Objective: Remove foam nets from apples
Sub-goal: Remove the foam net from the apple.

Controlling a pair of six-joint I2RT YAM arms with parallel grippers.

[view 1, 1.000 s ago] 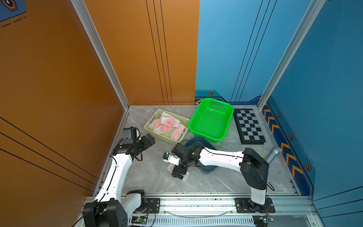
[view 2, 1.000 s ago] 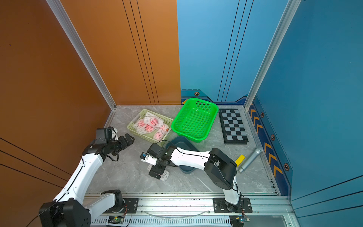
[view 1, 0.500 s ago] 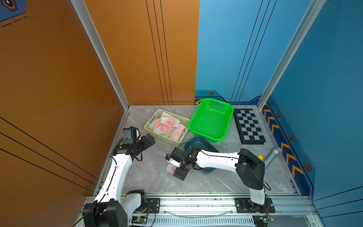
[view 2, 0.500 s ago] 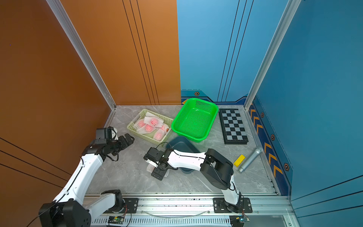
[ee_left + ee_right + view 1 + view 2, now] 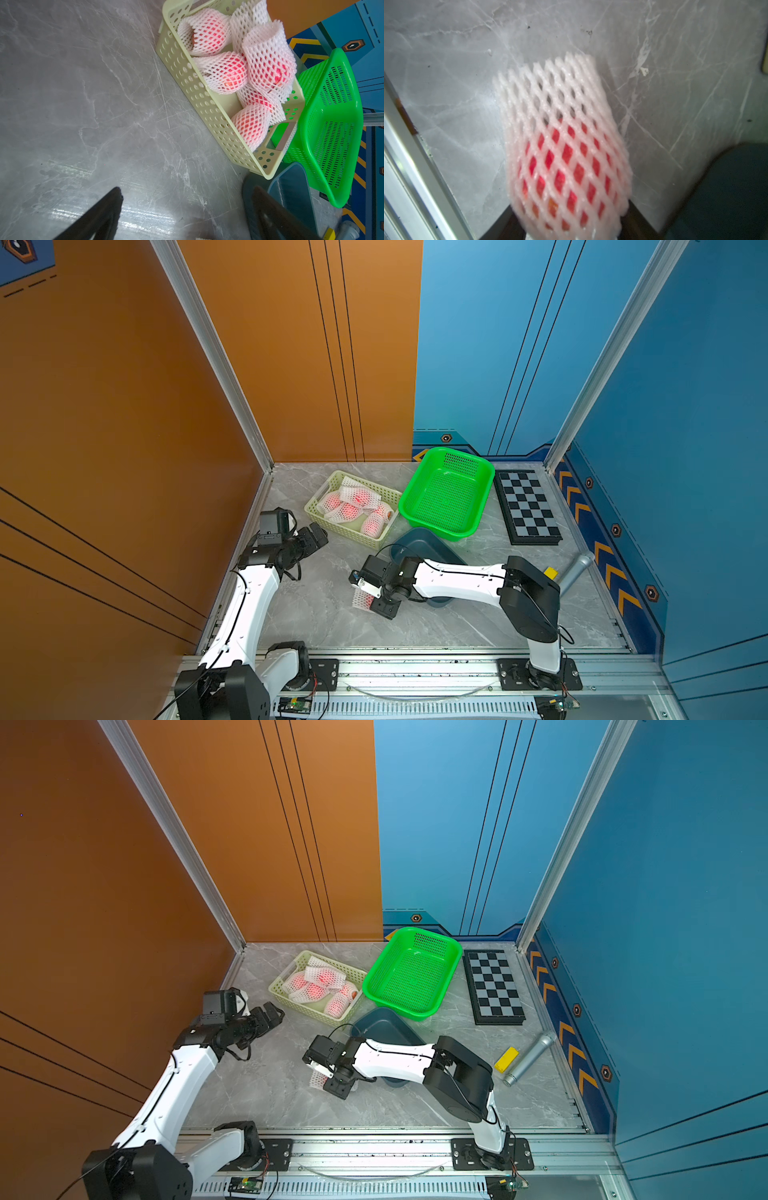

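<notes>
1. Net (image 5: 550,89) and apple (image 5: 566,160) lie together between the right jaws, low on the desk (image 5: 332,622), just in front of the blue tub (image 5: 415,543). The jaws flank the red bulge closely. The wrist view is blurred, so I cannot tell whether they are pinching it.
2. The jaws seem placed at the apple's widest part. That would leave the slack end of the net pointing away from them, free for a second grip to pull.
3. The net is a white foam mesh with diamond holes. Red shows through where the apple fills it. The far end is empty and flatter, with grey desk visible through the holes.
4. The left jaws are spread wide and empty, hovering above bare desk near the pale basket (image 5: 199,99) and well apart from the right arm. They look parked, ready to take the net's loose end.
5. The pale basket holds the other apples (image 5: 226,70) in a heap, every one in its net, so most of the job remains.
6. The green basket (image 5: 446,493) stands empty just beside the pale one, its near edge over the tub. One of them is probably meant for bare apples and the other for nets, though I cannot tell which.
</notes>
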